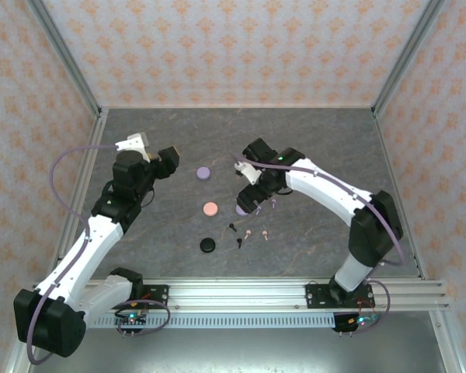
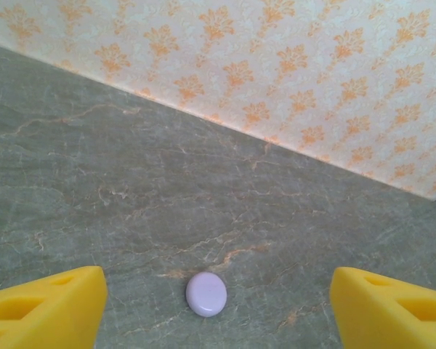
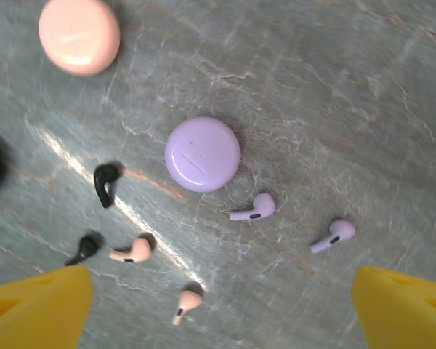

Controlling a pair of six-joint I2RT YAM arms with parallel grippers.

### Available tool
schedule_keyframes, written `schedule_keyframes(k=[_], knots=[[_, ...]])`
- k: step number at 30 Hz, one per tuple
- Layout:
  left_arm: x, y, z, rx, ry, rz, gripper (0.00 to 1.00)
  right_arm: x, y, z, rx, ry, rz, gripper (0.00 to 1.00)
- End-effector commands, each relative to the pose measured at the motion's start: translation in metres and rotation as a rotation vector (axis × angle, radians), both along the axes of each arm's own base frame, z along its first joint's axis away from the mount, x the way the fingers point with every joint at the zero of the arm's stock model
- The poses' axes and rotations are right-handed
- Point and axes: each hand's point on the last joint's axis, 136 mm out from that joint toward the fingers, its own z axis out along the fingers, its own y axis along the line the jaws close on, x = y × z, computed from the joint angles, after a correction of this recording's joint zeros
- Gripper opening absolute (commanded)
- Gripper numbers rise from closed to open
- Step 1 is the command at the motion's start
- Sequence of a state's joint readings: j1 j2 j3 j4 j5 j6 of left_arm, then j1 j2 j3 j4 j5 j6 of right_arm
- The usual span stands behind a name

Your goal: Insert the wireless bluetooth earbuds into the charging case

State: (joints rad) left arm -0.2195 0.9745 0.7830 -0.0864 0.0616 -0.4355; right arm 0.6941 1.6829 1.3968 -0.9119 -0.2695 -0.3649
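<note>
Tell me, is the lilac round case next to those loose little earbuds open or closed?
Closed. The lilac case shows one smooth domed lid with no hollow, and a lilac earbud lies loose beside it.

Grey table, veined with pale and rusty lines like marble, glossy enough to catch a streak of light. Walled on three sides with cream wallpaper printed in orange floral motifs, meeting the table in a straight seam. Framed by slanting metal posts at the far corners. Edged nearside by a silver rail running across
</note>
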Motion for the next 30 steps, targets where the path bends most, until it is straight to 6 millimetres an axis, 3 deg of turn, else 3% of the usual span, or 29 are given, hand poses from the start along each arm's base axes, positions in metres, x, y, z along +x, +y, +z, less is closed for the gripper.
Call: schedule_keyframes(k=[1, 5, 9, 21, 30], knots=[[-0.008, 0.013, -0.004, 0.041, 0.021, 0.042, 0.8, -0.004, -0.005, -0.007, -0.104, -0.007, 0.291, 0.93], [-0.013, 0.018, -0.003, 0.056, 0.019, 0.058, 0.81, 0.007, -0.006, -0.021, -0.181, -0.014, 0.412, 0.93], [-0.017, 0.021, -0.004, 0.068, 0.023, 0.066, 0.81, 0.011, 0.014, -0.028, -0.122, 0.008, 0.462, 0.93], [-0.022, 0.026, -0.01, 0.096, 0.039, 0.085, 0.81, 0.003, 0.057, -0.059, 0.017, 0.176, 0.392, 0.88], [-0.023, 0.027, -0.012, 0.092, 0.043, 0.09, 0.81, -0.002, 0.056, -0.08, -0.016, 0.251, 0.362, 0.87]])
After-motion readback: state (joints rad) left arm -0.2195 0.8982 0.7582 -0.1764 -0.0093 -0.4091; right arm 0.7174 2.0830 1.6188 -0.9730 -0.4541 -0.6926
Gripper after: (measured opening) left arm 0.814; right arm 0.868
